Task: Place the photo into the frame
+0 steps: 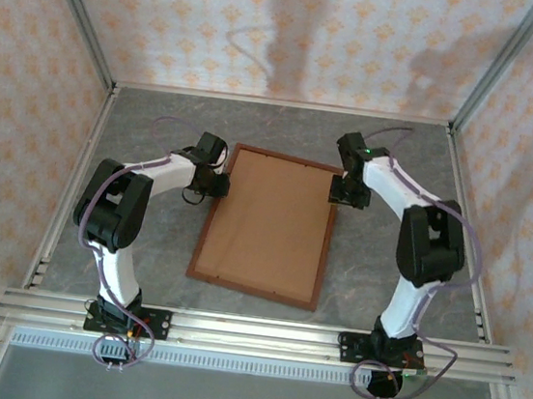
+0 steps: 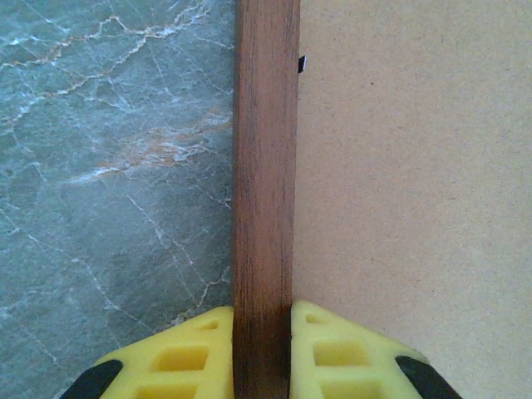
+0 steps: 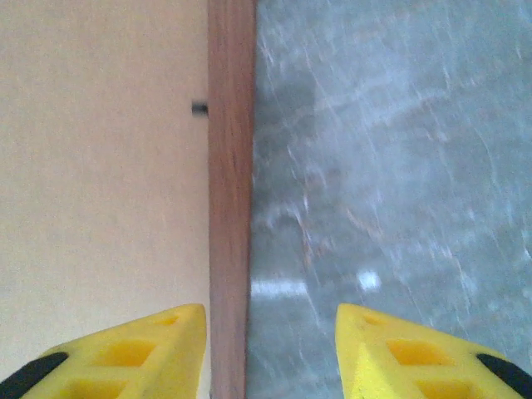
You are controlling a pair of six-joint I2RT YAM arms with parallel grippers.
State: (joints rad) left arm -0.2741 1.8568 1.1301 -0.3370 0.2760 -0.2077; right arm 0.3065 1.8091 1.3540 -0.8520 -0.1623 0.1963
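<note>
The frame [image 1: 250,292] lies flat on the grey marbled table [image 1: 358,284], back side up, and the plain brown backing board [image 1: 268,224] fills it. Its long axis runs from the far side toward the arms, a touch skewed: the near end sits a little left, the far end a little right.

Over on the left long rail, close to the far corner, the left tool [image 1: 218,186] is on the wood. From the left wrist, the yellow fingers [image 2: 332,349] press either side of the reddish-brown frame [image 2: 264,166], clamped tight on the rail, which runs straight up the view. There is table [image 2: 108,166] on one side and backing board [image 2: 416,166] on the other. A small dark tab [image 2: 301,64] pokes out at the inner edge.

The right tool [image 1: 345,195] sits at the right long rail near the far corner. From the right wrist, that tool [image 3: 270,309] is partly open, one finger over the board and the other over the table [image 3: 399,166]. The frame [image 3: 231,166] runs between them, hard by the board-side finger. There's another dark tab [image 3: 199,108], blurred.
</note>
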